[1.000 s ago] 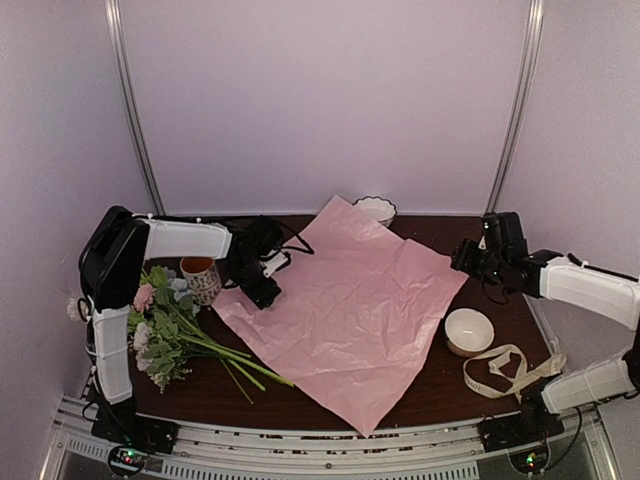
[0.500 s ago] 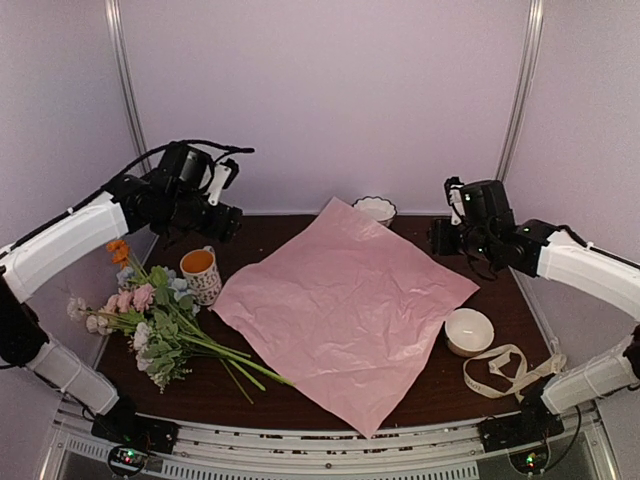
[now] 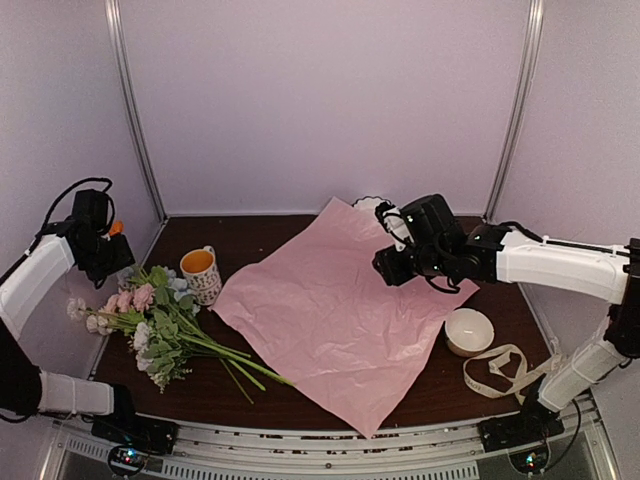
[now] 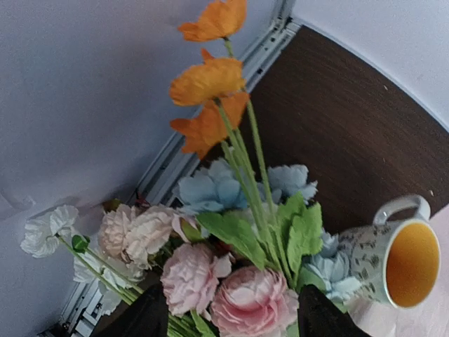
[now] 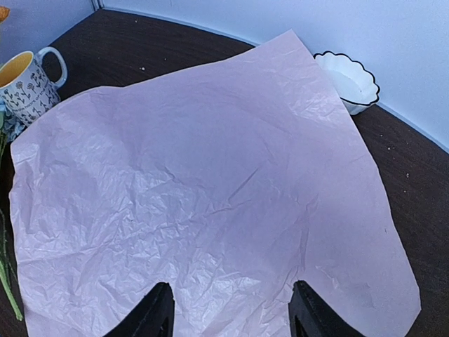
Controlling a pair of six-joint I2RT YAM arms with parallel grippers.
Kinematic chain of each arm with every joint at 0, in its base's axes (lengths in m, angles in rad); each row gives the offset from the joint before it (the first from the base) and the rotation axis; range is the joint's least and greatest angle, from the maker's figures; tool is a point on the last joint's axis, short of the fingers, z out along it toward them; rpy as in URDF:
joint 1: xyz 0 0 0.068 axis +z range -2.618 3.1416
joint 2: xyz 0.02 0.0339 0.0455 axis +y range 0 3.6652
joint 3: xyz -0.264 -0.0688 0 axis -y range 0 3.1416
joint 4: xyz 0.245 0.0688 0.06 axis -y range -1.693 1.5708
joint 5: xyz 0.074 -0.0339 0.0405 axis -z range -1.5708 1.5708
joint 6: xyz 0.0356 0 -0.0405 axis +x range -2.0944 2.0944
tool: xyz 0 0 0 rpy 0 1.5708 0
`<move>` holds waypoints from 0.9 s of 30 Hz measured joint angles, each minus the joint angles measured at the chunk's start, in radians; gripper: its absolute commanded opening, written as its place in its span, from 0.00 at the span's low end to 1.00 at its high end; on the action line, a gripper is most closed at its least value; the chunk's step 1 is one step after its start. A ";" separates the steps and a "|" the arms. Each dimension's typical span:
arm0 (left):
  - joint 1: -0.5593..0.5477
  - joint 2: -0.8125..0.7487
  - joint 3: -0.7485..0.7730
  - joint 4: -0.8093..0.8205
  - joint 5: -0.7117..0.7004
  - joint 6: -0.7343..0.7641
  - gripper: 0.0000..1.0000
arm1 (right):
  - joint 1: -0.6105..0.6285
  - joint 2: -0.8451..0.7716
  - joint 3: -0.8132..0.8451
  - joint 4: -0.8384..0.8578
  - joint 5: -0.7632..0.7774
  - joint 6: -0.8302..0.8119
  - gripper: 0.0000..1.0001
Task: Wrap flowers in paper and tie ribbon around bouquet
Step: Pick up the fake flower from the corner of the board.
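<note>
Pink paper unmoved; right gripper now above it, apparently open.

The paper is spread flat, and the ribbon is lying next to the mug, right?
Not quite. The paper is spread flat, but the ribbon lies next to the plain white bowl, far from the mug; the top view shows it.
</note>
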 measured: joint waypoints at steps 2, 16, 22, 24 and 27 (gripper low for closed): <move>0.054 0.045 0.006 0.032 -0.011 -0.015 0.58 | 0.000 0.005 0.000 -0.004 0.002 -0.012 0.57; 0.167 0.401 0.090 0.218 0.080 -0.077 0.59 | 0.005 0.058 0.029 -0.034 0.051 -0.072 0.57; 0.167 0.427 0.104 0.238 0.096 -0.077 0.51 | 0.005 0.117 0.076 -0.068 0.058 -0.084 0.57; 0.163 0.417 0.104 0.237 0.093 -0.077 0.44 | 0.005 0.127 0.088 -0.075 0.061 -0.090 0.56; 0.146 0.373 0.103 0.237 0.064 -0.070 0.43 | 0.005 0.138 0.101 -0.081 0.065 -0.099 0.56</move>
